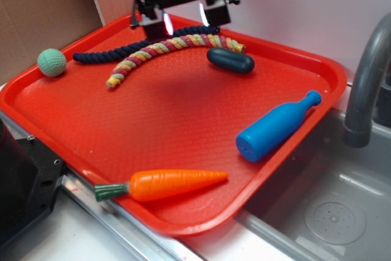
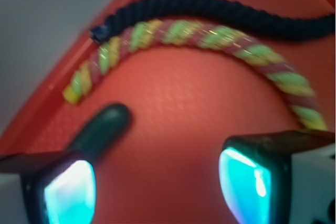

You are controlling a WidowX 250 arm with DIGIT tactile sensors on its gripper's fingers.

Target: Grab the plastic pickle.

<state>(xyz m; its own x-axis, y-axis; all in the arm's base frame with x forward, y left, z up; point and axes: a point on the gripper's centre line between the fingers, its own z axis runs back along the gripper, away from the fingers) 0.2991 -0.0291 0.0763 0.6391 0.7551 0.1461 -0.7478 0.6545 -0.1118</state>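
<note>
1. While the gripper [image 1: 183,24] hangs above the far end of the red tray [image 1: 183,120], its jaws are spread apart and hold nothing; wrist view shows bare tray floor between the two fingertips [image 2: 68,187]
2. Plastic pickle [image 1: 230,60] lies flat on the tray, near the far-right part, just in front of the right end of the striped rope [image 1: 174,47]; touching or just clear of it, can't tell from the exterior view
3. In the wrist view the pickle [image 2: 102,127] sits off-centre, running under the left-hand fingertip, not between the pads. My read: the gripper needs a lateral shift toward the pickle before descent, or one finger lands on top of it
4. Pickle is smooth, rounded and capsule-shaped, so I'd expect it to squirt out of a grip near an end; closing across the middle of the short axis looks safest
5. Striped rope and dark navy rope [image 1: 116,53] curve side by side along the far side, directly below or just beyond the gripper. Likely snag risk if the fingers drop where they are now
6. Open room: bare tray floor in front of the pickle, toward the centre. Blue bottle [image 1: 278,126] is well apart at the right rim, carrot [image 1: 168,184] at the near rim, green ball [image 1: 52,62] at the left rim; none crowd the approach
7. Far tray rim rises behind the ropes; sink and faucet [image 1: 366,84] are off the tray's right edge, clear of the pickle
8. Status, as a judgement: grasp not yet begun, alignment step in hand
</note>
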